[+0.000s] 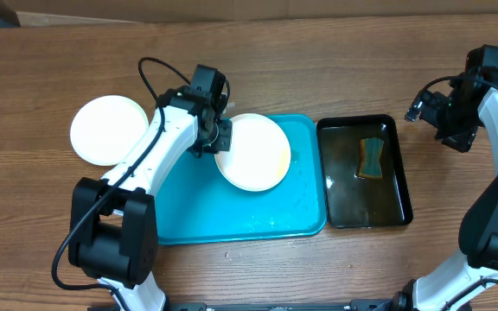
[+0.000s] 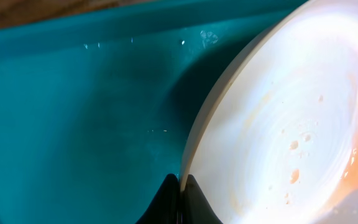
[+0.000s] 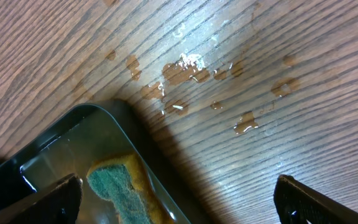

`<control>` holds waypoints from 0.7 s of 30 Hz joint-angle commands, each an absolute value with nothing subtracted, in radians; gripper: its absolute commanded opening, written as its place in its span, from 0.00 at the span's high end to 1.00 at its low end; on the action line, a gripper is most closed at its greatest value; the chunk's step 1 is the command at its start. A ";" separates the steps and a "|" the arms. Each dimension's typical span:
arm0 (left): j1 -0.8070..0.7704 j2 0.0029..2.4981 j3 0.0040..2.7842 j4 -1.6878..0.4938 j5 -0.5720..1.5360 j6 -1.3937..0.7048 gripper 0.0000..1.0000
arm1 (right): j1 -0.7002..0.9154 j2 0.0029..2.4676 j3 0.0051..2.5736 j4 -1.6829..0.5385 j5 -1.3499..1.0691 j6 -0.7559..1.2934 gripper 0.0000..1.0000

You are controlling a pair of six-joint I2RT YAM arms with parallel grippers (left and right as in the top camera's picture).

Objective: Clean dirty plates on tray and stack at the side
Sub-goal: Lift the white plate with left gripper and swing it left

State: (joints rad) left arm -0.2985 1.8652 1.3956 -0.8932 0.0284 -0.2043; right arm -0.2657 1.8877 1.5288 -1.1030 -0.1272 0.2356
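Note:
My left gripper point(image 1: 220, 138) is shut on the left rim of a white plate point(image 1: 252, 152) and holds it tilted over the turquoise tray point(image 1: 197, 216). In the left wrist view the jaws point(image 2: 180, 186) pinch the plate's edge, and the plate point(image 2: 291, 124) shows faint orange smears over the tray point(image 2: 73, 112). A second white plate point(image 1: 108, 130) lies on the table left of the tray. The plate with the yellow-green rim is not visible as such. My right gripper point(image 1: 454, 130) is open and empty, above the table right of the black tub.
A black tub point(image 1: 364, 171) with water and a green-yellow sponge point(image 1: 371, 158) stands right of the tray; it shows in the right wrist view point(image 3: 55, 162) with the sponge point(image 3: 120, 186). Water drops point(image 3: 185, 71) lie on the wood beside it.

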 commanded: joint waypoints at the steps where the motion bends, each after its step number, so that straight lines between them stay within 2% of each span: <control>1: -0.291 1.842 1.497 -0.931 0.025 -0.168 0.96 | -0.263 1.875 1.536 -1.102 -0.136 0.237 0.00; 11: -0.385 1.842 1.684 -0.999 0.000 -0.220 0.96 | -0.263 1.875 1.536 -1.102 -0.136 0.237 0.00; 17: -0.495 1.842 1.737 -0.966 -0.110 -0.268 0.96 | -0.263 1.875 1.536 -1.102 -0.136 0.237 0.00; 21: -0.609 1.842 1.739 -0.915 -0.269 -0.270 0.96 | -0.263 1.875 1.536 -1.102 -0.136 0.237 0.00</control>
State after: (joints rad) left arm -0.5343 1.8648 1.7065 -0.9421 -0.1135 -0.2436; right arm -0.2657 1.8877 1.5288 -1.1027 -0.1276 0.2344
